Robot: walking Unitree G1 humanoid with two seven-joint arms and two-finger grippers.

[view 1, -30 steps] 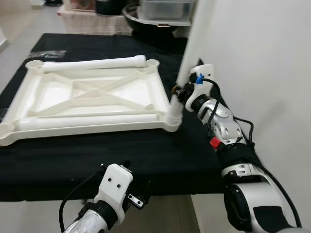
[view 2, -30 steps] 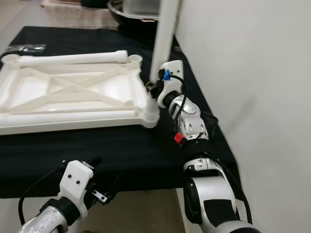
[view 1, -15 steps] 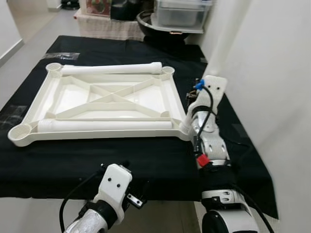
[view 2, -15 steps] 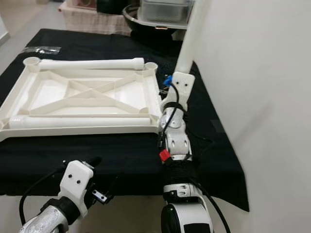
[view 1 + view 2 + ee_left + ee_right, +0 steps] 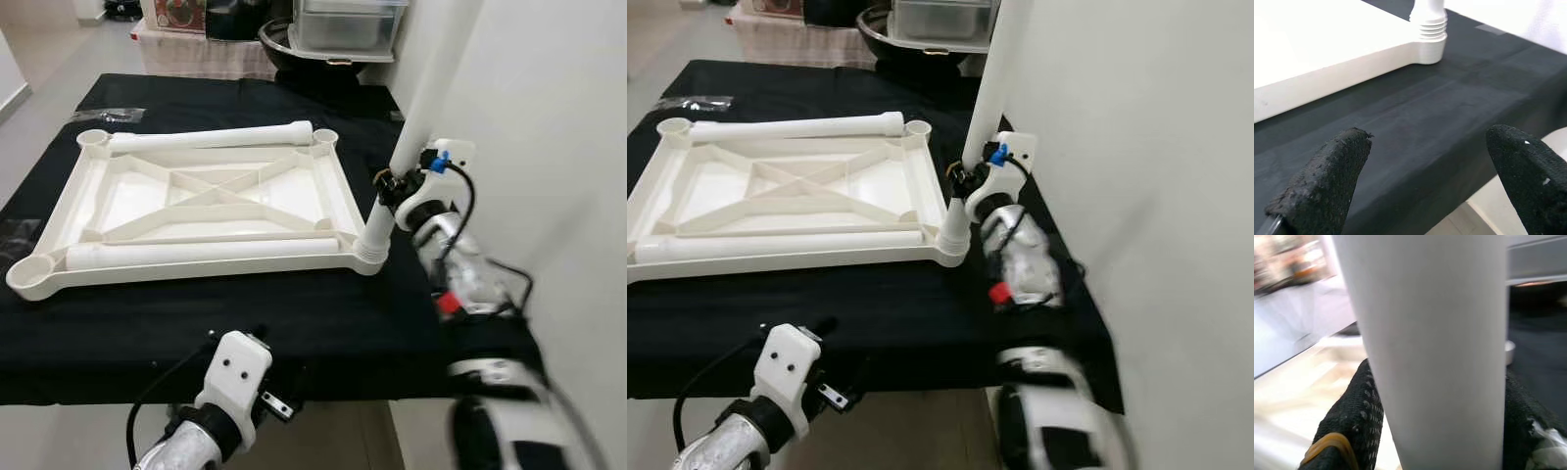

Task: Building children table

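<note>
The right gripper (image 5: 390, 186) is clamped around a white table leg (image 5: 423, 108), one black finger (image 5: 1352, 416) on each side of the tube, as the right wrist view shows close up. The leg stands nearly upright, leaning a little away from the tabletop, and its ribbed lower end (image 5: 373, 231) sits directly below the gripper in the near right corner socket (image 5: 366, 259) of the upturned white tabletop (image 5: 196, 201), which lies flat on the black-covered counter (image 5: 323, 323).

The coming move turns on that vertical line: the leg's long axis runs up and down through the gripper, with the socket straight under it, so seating it is probably a matter of pushing or twisting down along the axis. Whether the ribbed end is fully home cannot be made out.

Two more legs (image 5: 211, 135) (image 5: 196, 253) lie flat along the tabletop's far and near edges, well off to the right gripper's left. The left gripper (image 5: 1420, 181) hangs low in front of the counter's near edge, fingers spread wide and holding nothing; the socketed corner lies ahead of it.

The leg's upper end runs out of the head views, and the right forearm is blurred.
</note>
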